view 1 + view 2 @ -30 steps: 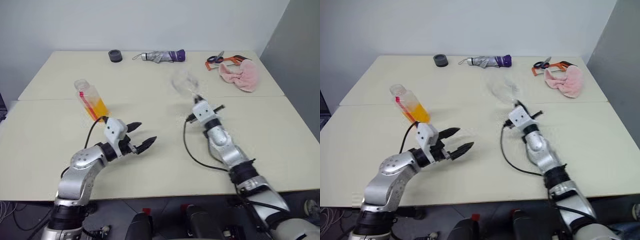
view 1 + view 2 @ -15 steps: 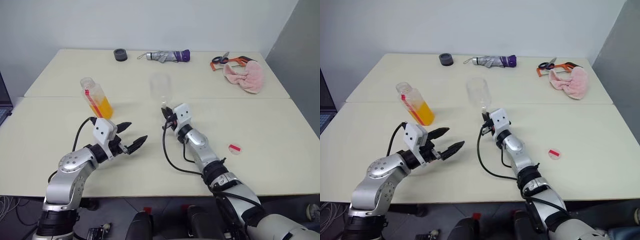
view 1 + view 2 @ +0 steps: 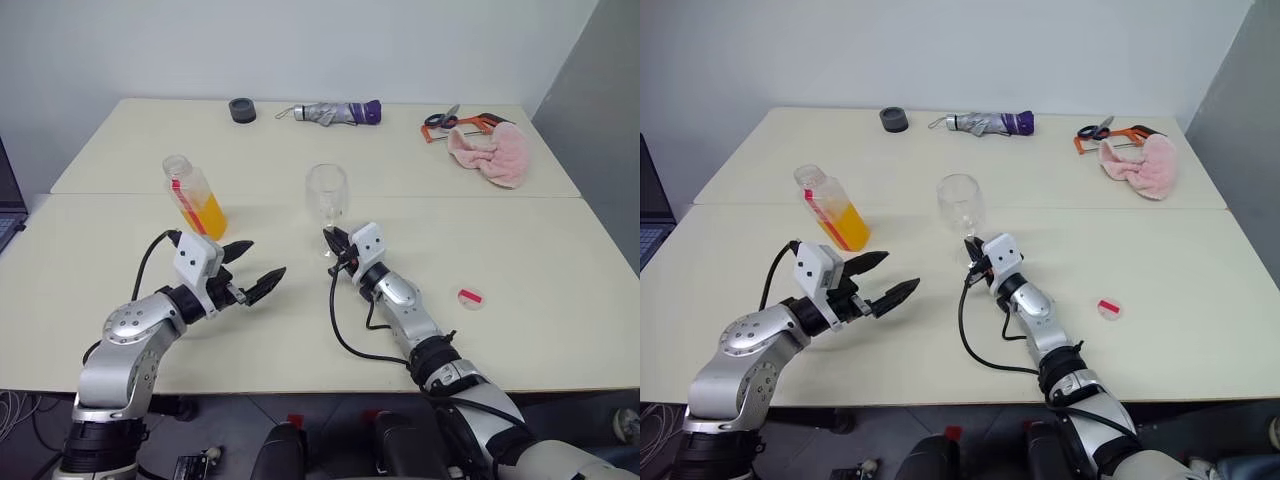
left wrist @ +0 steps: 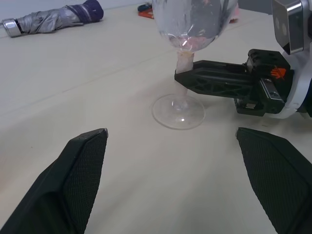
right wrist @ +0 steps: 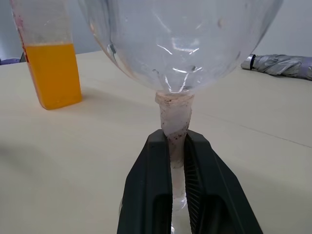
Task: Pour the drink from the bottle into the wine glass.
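The wine glass (image 3: 326,192) stands upright near the table's middle, empty, and its round foot (image 4: 178,111) looks to rest on the tabletop. My right gripper (image 3: 334,243) is shut on its thin stem (image 5: 175,127) just under the bowl. The bottle (image 3: 193,195) stands to the left of the glass, uncapped, with the orange drink (image 5: 52,74) filling its lower half. In front of the bottle, my left gripper (image 3: 250,268) hovers open and holds nothing. It points toward the glass, a hand's width short of it.
Along the far edge lie a black tape roll (image 3: 241,109), a folded grey-purple umbrella (image 3: 325,111), dark-handled scissors (image 3: 448,120) and a pink cloth (image 3: 490,150). A small red-and-white disc (image 3: 470,296) lies on the table to the right of my right arm.
My right arm has carried the glass left and down, from tilted in the air to upright on the table. The left gripper has stayed open and hardly moved.
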